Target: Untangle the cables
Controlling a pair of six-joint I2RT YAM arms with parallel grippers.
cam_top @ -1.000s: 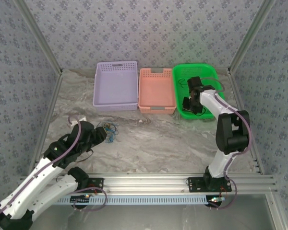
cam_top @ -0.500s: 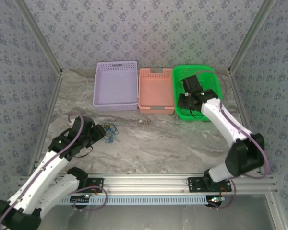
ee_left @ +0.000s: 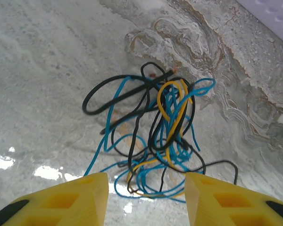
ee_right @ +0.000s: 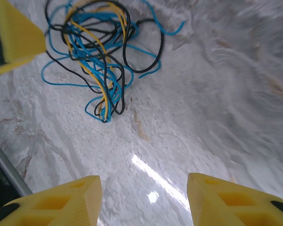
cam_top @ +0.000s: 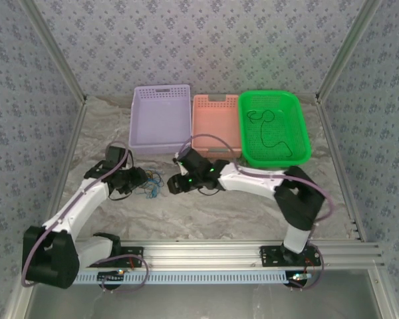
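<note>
Between both arms on the marble table (cam_top: 213, 209): cables (ee_left: 156, 141), black, blue, yellow, loosely knotted. Left gripper (ee_left: 146, 200), right gripper (ee_right: 144, 202) spread wide, holding nothing. Bare marble near and right.

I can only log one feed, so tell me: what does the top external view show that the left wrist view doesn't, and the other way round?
Top external: the pink basket, the green basket with a loose black cable lying in it, and the right arm stretched toward the tangled cables. Left wrist: the strand colours up close, black, blue and yellow, with the left fingers spread open at the bundle's near edge. Both: the tangled cables lying on the marble table.
</note>
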